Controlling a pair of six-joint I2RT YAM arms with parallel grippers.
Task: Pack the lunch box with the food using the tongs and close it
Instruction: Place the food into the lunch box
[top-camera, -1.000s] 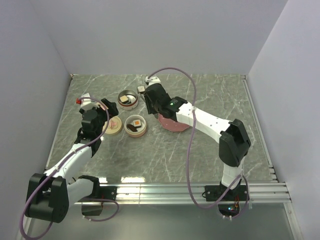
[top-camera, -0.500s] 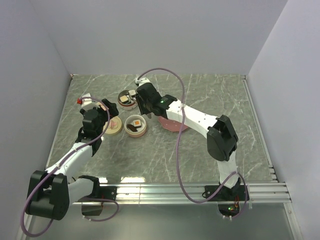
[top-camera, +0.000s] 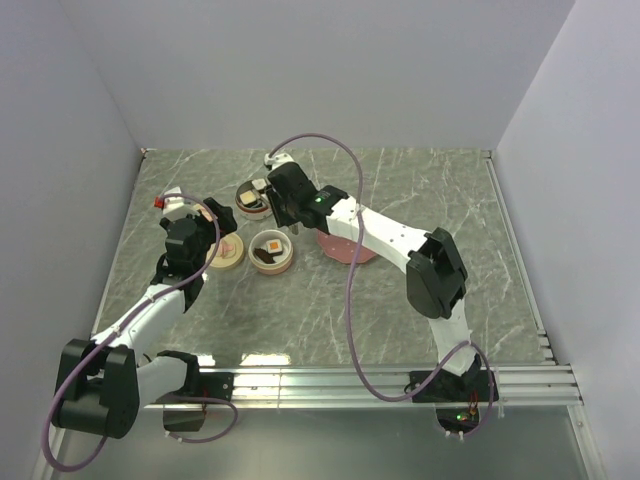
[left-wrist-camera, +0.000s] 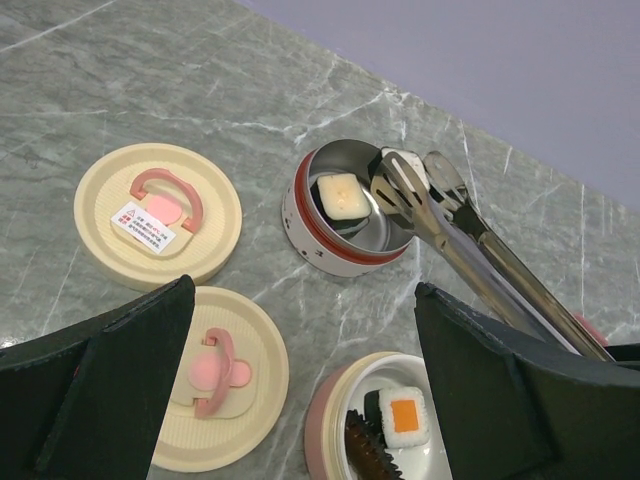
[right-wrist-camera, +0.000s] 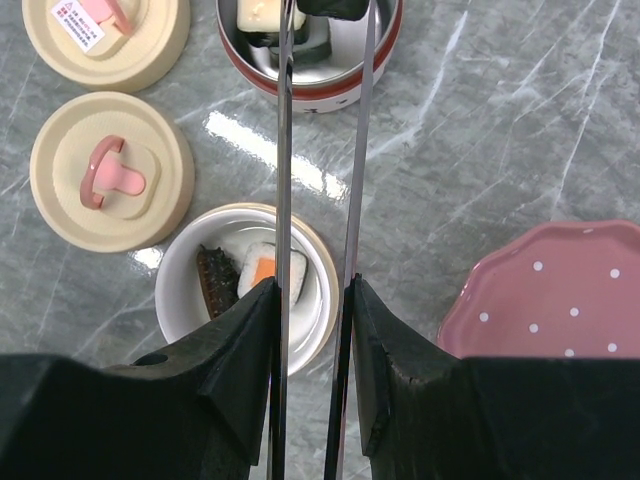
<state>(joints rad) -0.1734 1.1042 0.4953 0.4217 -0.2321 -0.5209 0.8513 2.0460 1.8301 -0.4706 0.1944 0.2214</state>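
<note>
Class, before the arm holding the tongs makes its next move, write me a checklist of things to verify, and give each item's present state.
1. Right gripper clamped on the tongs: ok.
2. Food piece between the tong tips, over the steel container: ok.
3. Room in that container beside the piece already inside: ok.
4. Left gripper open and apart from the tongs: ok.
5. Both lids off: ok.
6. Pink plate emptied: cannot tell, as it is partly out of view.
</note>
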